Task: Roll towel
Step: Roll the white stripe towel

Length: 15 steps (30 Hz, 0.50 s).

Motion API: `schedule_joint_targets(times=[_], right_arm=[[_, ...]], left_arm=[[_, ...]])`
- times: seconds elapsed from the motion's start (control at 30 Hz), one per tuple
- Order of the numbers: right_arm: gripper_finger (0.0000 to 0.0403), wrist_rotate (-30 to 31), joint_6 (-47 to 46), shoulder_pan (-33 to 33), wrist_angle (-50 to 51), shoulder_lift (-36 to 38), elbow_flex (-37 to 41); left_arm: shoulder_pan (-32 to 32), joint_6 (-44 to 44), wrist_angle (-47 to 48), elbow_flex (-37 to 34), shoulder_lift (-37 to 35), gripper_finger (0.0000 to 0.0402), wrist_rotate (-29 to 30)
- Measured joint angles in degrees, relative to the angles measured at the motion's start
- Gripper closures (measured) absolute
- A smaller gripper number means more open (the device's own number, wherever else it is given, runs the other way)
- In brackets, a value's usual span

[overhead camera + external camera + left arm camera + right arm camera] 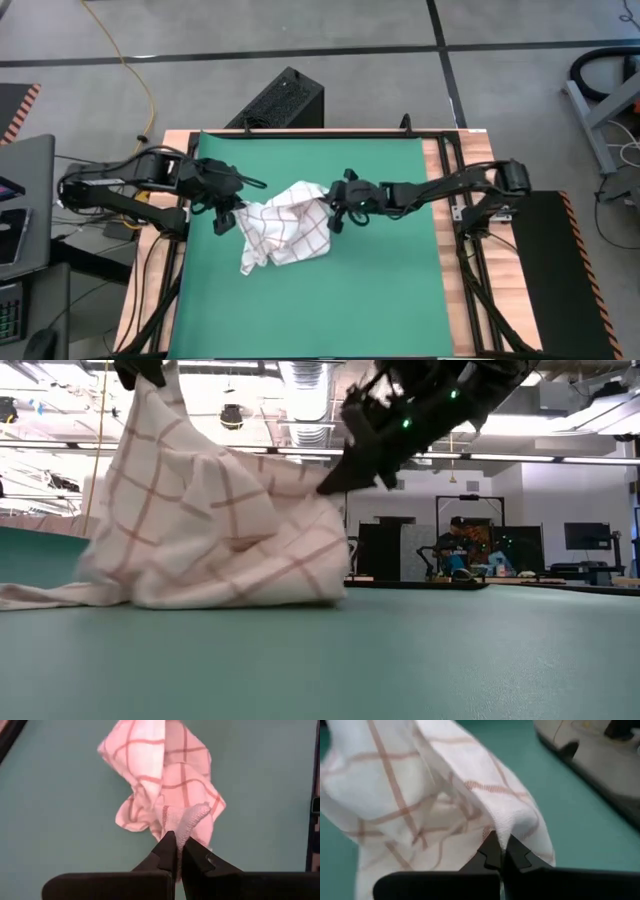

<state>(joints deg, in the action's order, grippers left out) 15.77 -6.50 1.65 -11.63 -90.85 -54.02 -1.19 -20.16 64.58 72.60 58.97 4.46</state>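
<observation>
The towel (283, 228), white with a red grid, is bunched on the green mat (330, 300) near its middle. My left gripper (226, 212) is shut on the towel's left part and my right gripper (337, 208) is shut on its right part. Both held parts are raised; in the low view the towel (210, 530) hangs like a tent between the two grippers, and its lower folds rest on the mat. My left gripper pinches a bunched bit of the towel's hem (186, 820) between its two fingertips, coming from above. The cloth hangs below the fingers, its lower part on the mat. My right gripper pinches a fold at the towel's edge (507, 825) between its two fingertips, slanting down from the table's right. That edge is lifted and the rest slopes down to the mat.
The green mat covers most of the wooden table top (150, 250), with bare room near the front and right. A black box (280, 100) stands beyond the far edge. A person (455, 550) sits far off in the room.
</observation>
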Motion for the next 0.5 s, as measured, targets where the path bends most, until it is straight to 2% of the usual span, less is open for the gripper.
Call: schedule_joint_targets(times=[0.27,0.5], right_arm=[[0.0391,4.11,1.00,2.42,2.81,11.80,0.00],[0.0387,5.33,1.13,5.33,5.14,21.11,0.00]], left_arm=[[-0.02,-0.02,0.67,1.29,-2.12,0.0401,3.34],[-0.02,3.07,3.32,6.83,-2.50,0.0401,12.42]])
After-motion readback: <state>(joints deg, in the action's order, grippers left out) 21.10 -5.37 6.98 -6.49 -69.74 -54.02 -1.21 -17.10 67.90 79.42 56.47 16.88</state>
